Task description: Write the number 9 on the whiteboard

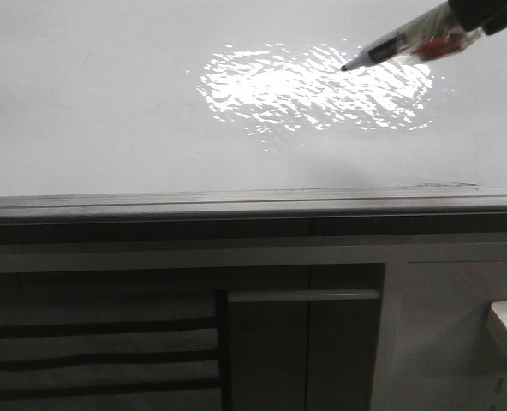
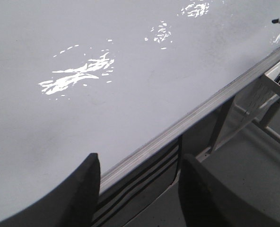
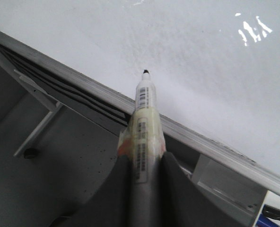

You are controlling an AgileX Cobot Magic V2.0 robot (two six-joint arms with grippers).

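Grey floor and a dark cabinet (image 1: 305, 342) with a bar handle (image 1: 303, 295) are seen nearest, below the board's metal frame (image 1: 236, 204). Beyond the frame the whiteboard (image 1: 108, 103) is spread, flat, glossy, white-grey, with a rippled glare patch (image 1: 313, 86). No 9 can be made out on it; only faint smudges are seen.

A marker (image 3: 144, 123), taped with clear wrap, is clenched in the right claw (image 3: 144, 165). Its black tip is pointed ahead of the claw, at or just above the board at the glare's edge; contact cannot be told.

The left claw (image 2: 140, 189) is held released, nothing between its fingers (image 2: 78, 194), over the frame. Further from it, a tray (image 2: 277, 80) holding pens is seen beside the board's end.
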